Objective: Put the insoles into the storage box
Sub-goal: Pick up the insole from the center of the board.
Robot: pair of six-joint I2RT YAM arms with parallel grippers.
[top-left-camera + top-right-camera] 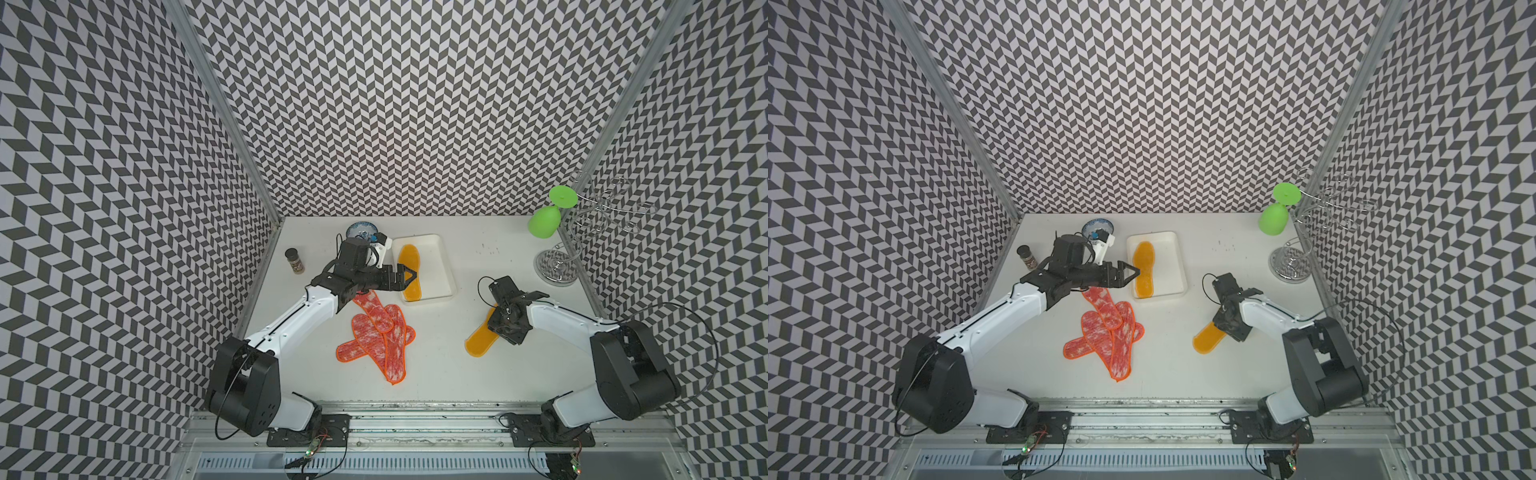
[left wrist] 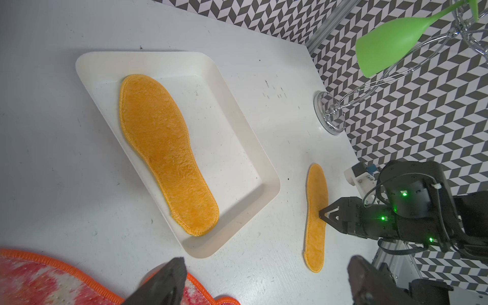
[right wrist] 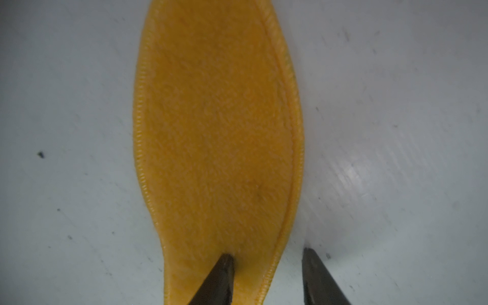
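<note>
two plain yellow pieces frame this step. the first yellow insole (image 2: 163, 148) lies flat in the storage box (image 1: 434, 266), along the wall nearest the left arm. the left gripper (image 1: 411, 279) hangs above it with jaws spread wide and nothing in them. the second yellow insole (image 3: 216, 118) lies flat on the table (image 1: 457, 374), on the right arm's side of the box and not touching it. the right gripper (image 3: 266, 253) is down on its narrow middle: jaws partly apart, one fingertip pressing into the fleece, its partner on bare table just beside the stitched edge. nothing looks pinched yet. the four mottled insoles (image 1: 382, 332) sit overlapped in a pile between the arms, outside the box.

the step in hand looks like the pinch on that long edge. to do it well, i would keep both tips pressed on the table while they come together, so the outer one scrapes under the hem and the fabric bunches into a small fold. lift only once the fold is firmly squeezed. held at the middle of one side, a soft pad will likely droop at both ends. so it wants a high carry over the rim, then turning to match the box's long side and laying beside the first. the left arm should clear the box first, or the two may meet.
</note>
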